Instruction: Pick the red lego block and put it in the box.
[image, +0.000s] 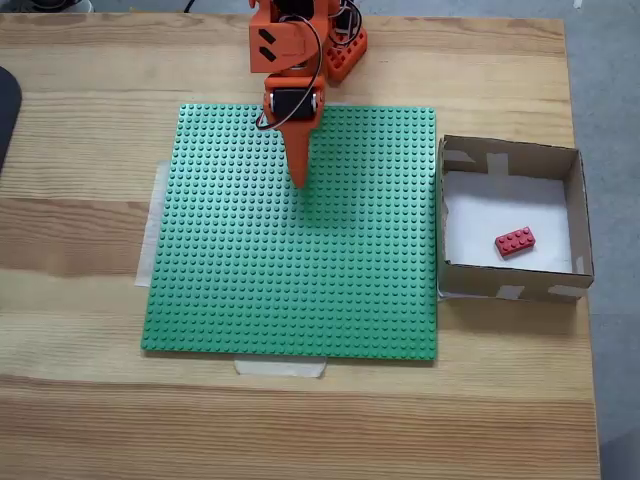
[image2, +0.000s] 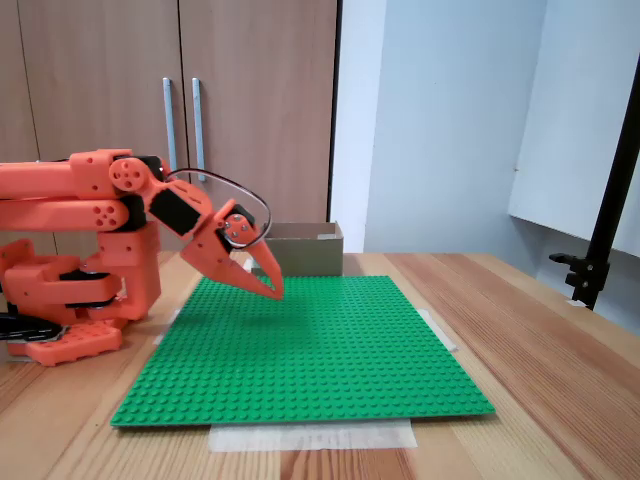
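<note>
red lego block (image: 515, 241) lies on the white floor of the box (image: 577, 200); placement looks done. gripper (image: 298, 180) hangs over the green baseplate (image: 300, 290), fingers together, empty. nothing apparently left.

Behind the pine table (image2: 520, 330), wooden cupboard doors (image2: 250, 110) at ten o'clock, pale blue wall (image2: 450, 120) at two.
</note>
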